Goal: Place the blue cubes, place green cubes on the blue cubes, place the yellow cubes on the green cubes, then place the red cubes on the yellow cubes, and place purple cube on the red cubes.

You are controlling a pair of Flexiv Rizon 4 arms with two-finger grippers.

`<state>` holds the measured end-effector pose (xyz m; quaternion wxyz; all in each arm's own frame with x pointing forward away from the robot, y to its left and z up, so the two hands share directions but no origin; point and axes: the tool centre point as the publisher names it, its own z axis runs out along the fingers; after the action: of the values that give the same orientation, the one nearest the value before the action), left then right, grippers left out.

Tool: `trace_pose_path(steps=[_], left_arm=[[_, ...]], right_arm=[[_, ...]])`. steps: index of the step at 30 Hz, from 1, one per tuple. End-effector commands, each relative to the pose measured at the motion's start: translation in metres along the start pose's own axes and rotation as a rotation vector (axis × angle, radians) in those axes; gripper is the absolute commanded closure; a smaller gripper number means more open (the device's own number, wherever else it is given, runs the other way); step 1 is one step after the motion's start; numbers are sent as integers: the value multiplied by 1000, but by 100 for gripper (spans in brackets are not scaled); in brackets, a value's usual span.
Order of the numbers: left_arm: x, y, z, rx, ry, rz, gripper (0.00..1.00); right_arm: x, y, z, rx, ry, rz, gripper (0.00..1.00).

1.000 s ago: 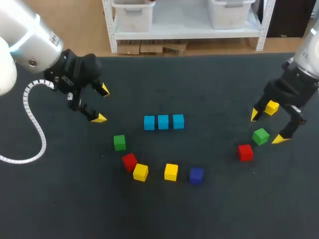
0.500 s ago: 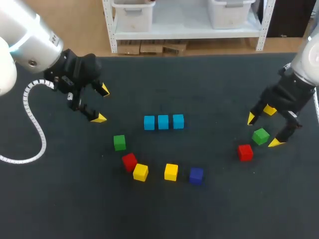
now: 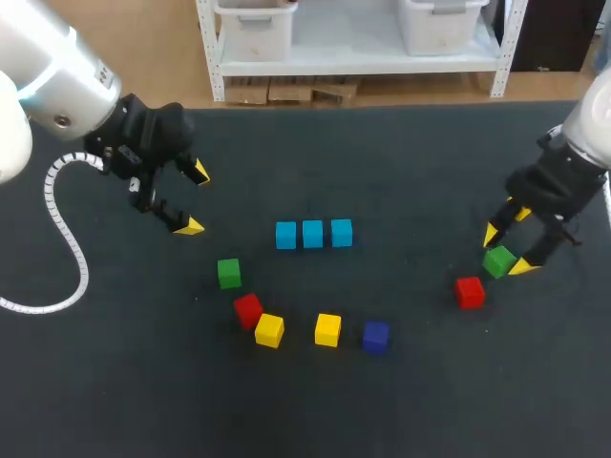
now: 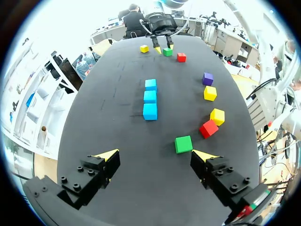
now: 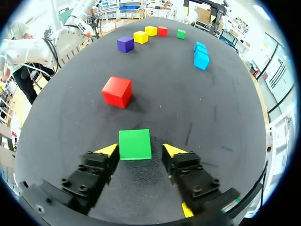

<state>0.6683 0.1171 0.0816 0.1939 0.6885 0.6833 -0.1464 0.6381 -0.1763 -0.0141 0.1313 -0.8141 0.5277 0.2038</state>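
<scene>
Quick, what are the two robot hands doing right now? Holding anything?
Left gripper: open, empty.
Right gripper: open, fingers around the green cube, not gripping it yet.

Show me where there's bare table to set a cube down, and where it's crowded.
Bare: between the blue row and the red cube beside the right gripper; also behind the blue row. Crowded: the arc of five cubes, green cube to purple cube.
</scene>
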Motion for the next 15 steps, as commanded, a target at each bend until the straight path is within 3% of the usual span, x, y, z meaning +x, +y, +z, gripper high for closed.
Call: trace_pose_path(steps=[1, 3, 5, 9, 15], left_arm=[[1, -1, 0, -2, -4, 4, 0], [1, -1, 0, -2, -4, 4, 0], [1, -1, 0, -2, -4, 4, 0], [1, -1, 0, -2, -4, 4, 0], [1, -1, 0, -2, -4, 4, 0]], right_arm=[[1, 2, -4, 0, -1, -1, 23], [1, 2, -4, -2, 3, -4, 15], [1, 2, -5, -2, 5, -5, 15], [0, 2, -6, -1, 6, -8, 26], [-2, 2, -5, -4, -3, -9, 25]])
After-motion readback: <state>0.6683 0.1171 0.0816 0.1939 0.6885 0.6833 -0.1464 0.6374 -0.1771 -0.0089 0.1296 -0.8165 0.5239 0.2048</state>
